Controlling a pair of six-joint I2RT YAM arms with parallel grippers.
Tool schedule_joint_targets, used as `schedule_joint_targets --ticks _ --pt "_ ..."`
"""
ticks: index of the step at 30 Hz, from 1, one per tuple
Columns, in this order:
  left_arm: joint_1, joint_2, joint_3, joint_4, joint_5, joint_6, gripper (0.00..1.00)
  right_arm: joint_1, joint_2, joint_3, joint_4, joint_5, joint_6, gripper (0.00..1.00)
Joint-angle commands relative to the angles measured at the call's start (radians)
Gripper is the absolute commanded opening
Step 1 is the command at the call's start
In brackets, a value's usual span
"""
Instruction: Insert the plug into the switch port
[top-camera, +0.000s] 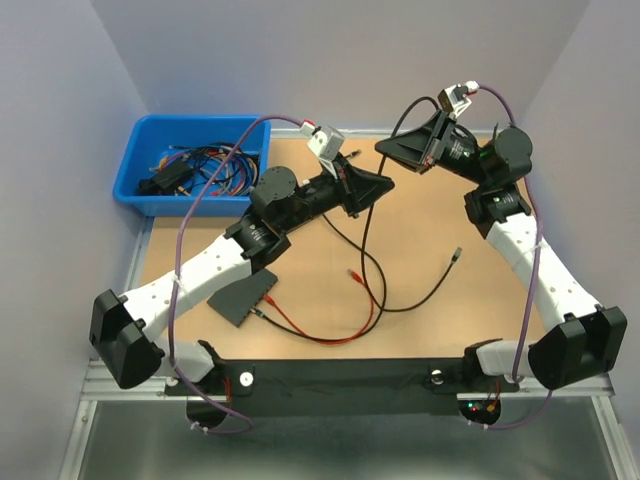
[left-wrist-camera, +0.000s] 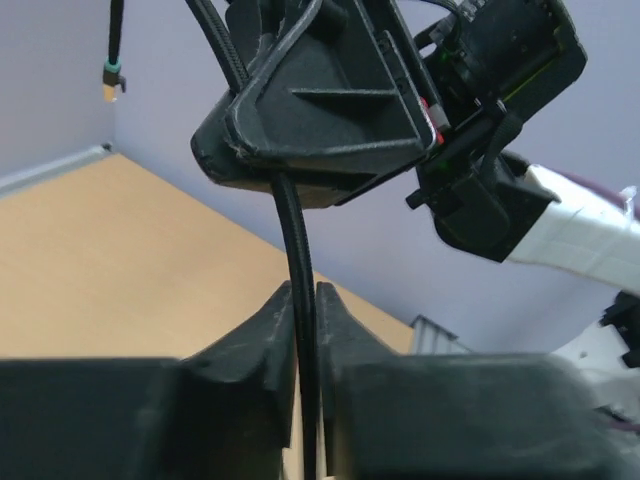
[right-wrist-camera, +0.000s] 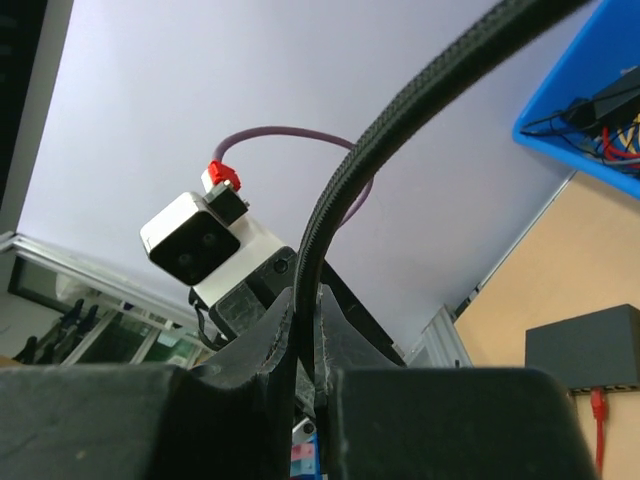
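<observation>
A black cable (top-camera: 371, 262) runs from both raised grippers down onto the table and ends in a plug (top-camera: 457, 256) lying at the right. My left gripper (top-camera: 384, 184) is shut on this cable (left-wrist-camera: 298, 240), pinched between its fingertips (left-wrist-camera: 305, 292). My right gripper (top-camera: 386, 149) is just behind it, also shut on the cable (right-wrist-camera: 330, 190), as the right wrist view (right-wrist-camera: 306, 296) shows. Another plug end (left-wrist-camera: 111, 82) hangs in the air at the upper left of the left wrist view. The dark switch (top-camera: 243, 297) lies at the front left, with a red cable (top-camera: 330, 335) plugged into it.
A blue bin (top-camera: 138, 150) of tangled cables stands at the back left. The red cable's free plug (top-camera: 352, 272) lies mid-table. The switch also shows in the right wrist view (right-wrist-camera: 588, 348). Purple walls close in the back and sides.
</observation>
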Motion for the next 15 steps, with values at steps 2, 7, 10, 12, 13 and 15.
schedule_joint_targets --ticks 2,7,10,12,13,15 --pt "0.000 -0.012 0.033 0.055 -0.051 -0.019 0.00 0.025 -0.027 -0.001 0.043 -0.018 -0.015 0.00" --pt "-0.026 -0.102 -0.068 0.055 -0.086 -0.028 0.00 0.024 0.034 0.068 0.013 -0.009 -0.026 0.53" --pt "-0.035 -0.190 -0.160 0.058 -0.134 -0.056 0.00 0.024 0.064 0.140 0.012 0.008 -0.018 0.72" --pt "-0.038 -0.233 -0.205 0.062 -0.158 -0.073 0.00 0.024 0.091 0.183 0.012 0.025 -0.012 0.74" --pt "-0.041 -0.268 -0.240 0.064 -0.166 -0.078 0.00 0.024 0.099 0.194 0.012 0.033 -0.007 0.75" --pt "-0.046 -0.301 -0.272 0.065 -0.171 -0.091 0.00 0.024 0.122 0.211 0.013 0.049 -0.002 0.75"
